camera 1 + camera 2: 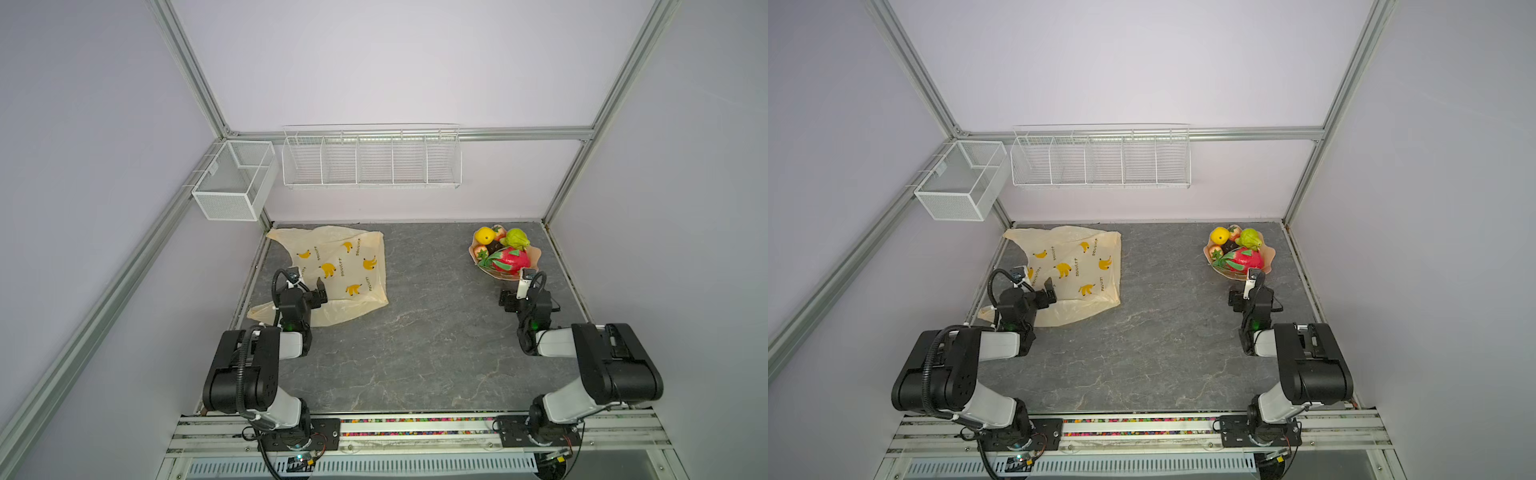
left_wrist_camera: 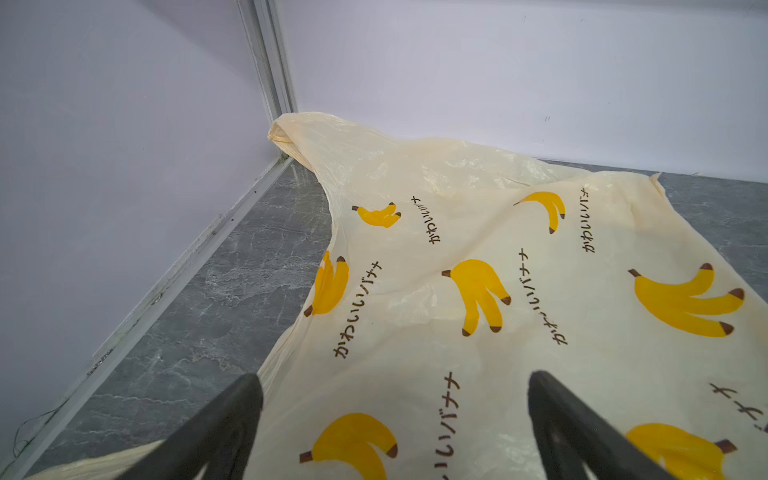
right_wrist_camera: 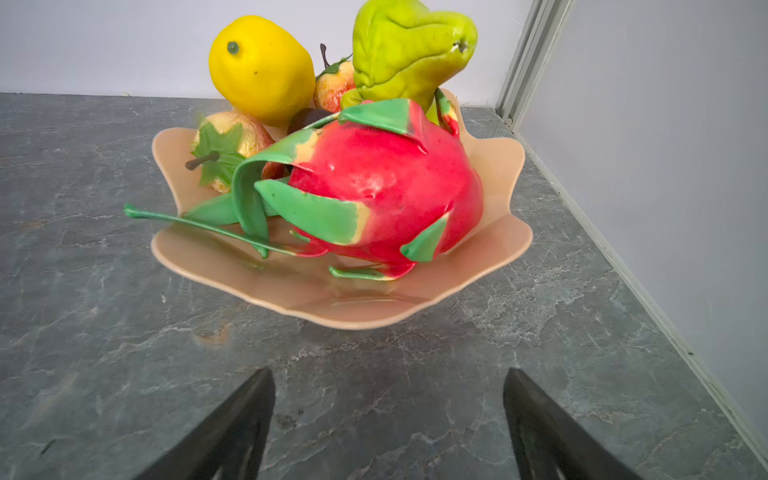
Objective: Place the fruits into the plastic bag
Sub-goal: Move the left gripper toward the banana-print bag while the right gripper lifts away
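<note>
well, the plastic bag (image 2: 457, 257) lies flat at far left: thin, limp, slippery (pinch a handle edge), printed "かわいいバナナ". the fruits (image 1: 498, 247) sit piled in a peach bowl (image 3: 490, 166) at far right; the dragon fruit (image 3: 386, 187) looks rigid, perhaps light. left gripper (image 2: 395, 415) and right gripper (image 3: 388, 415): the 2 pairs of jaws stand apart, holding nothing.

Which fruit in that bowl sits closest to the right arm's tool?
The big red dragon fruit with green scales: it lies at the bowl's near edge, facing the right tool; the yellow fruit and green fruit sit behind it.
</note>
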Action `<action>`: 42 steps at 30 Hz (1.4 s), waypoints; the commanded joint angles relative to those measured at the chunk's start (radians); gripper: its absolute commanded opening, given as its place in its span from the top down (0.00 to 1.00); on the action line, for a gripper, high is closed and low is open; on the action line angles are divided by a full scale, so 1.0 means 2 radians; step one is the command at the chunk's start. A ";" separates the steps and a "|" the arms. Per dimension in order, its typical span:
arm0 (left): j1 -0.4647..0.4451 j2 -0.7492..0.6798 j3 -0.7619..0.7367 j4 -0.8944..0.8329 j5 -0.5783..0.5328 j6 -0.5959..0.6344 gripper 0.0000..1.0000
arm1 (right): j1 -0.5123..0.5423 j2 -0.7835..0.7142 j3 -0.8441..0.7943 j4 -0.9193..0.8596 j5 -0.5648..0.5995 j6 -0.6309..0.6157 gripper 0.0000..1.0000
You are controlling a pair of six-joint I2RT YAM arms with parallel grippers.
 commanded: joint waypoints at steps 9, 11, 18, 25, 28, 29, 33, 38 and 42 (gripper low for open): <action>0.002 0.004 0.005 0.008 0.004 0.000 0.00 | 0.001 -0.007 0.002 0.005 -0.001 -0.004 0.12; 0.002 0.005 0.005 0.008 0.004 0.000 0.00 | 0.001 -0.007 0.003 0.005 -0.002 -0.004 0.12; 0.002 0.005 0.006 0.008 0.004 -0.001 0.00 | 0.001 -0.007 0.003 0.004 -0.001 -0.004 0.12; 0.002 -0.036 -0.005 -0.001 0.033 0.010 0.00 | 0.010 -0.056 0.019 -0.066 0.000 -0.013 0.12; -0.002 -0.094 -0.008 -0.045 0.027 0.012 0.00 | 0.019 -0.114 0.027 -0.133 0.005 -0.013 0.12; -0.006 -0.114 -0.006 -0.066 0.024 0.014 0.00 | 0.023 -0.134 0.026 -0.148 0.007 -0.013 0.12; -0.024 -0.197 -0.002 -0.134 0.015 -0.007 0.00 | 0.041 -0.209 0.030 -0.227 0.015 -0.006 0.12; -0.056 -0.253 0.009 -0.211 0.006 -0.016 0.00 | 0.046 -0.265 0.028 -0.295 0.009 0.013 0.12; -0.071 -0.312 0.033 -0.304 0.052 -0.060 0.00 | 0.052 -0.325 0.047 -0.394 0.014 0.047 0.12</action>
